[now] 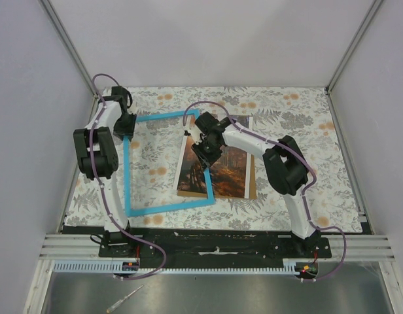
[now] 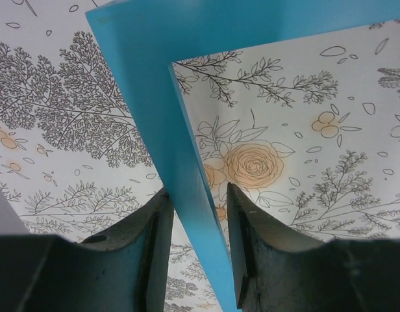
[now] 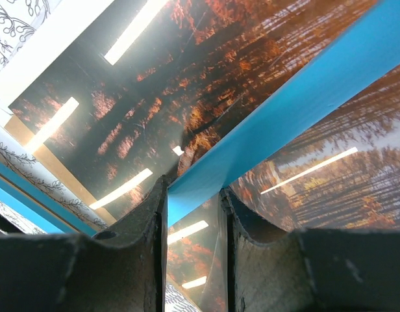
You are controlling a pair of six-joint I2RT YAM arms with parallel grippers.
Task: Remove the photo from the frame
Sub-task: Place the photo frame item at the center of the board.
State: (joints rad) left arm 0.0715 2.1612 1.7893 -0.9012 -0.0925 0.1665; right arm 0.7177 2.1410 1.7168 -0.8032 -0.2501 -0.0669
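The left fingers (image 2: 156,227) clamp the blue frame (image 1: 169,207) just near of its far-left corner, and the right fingers (image 3: 154,224) pinch its right side where it crosses the photo (image 1: 227,173), probably to draw the frame leftward off it. The photo lies face up on the table (image 1: 286,111), right of centre, its long axis running near to far

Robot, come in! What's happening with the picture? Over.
Both shut on blue frame: left gripper, right gripper. Forest photo lies beneath frame's right side. Nothing else blocking.
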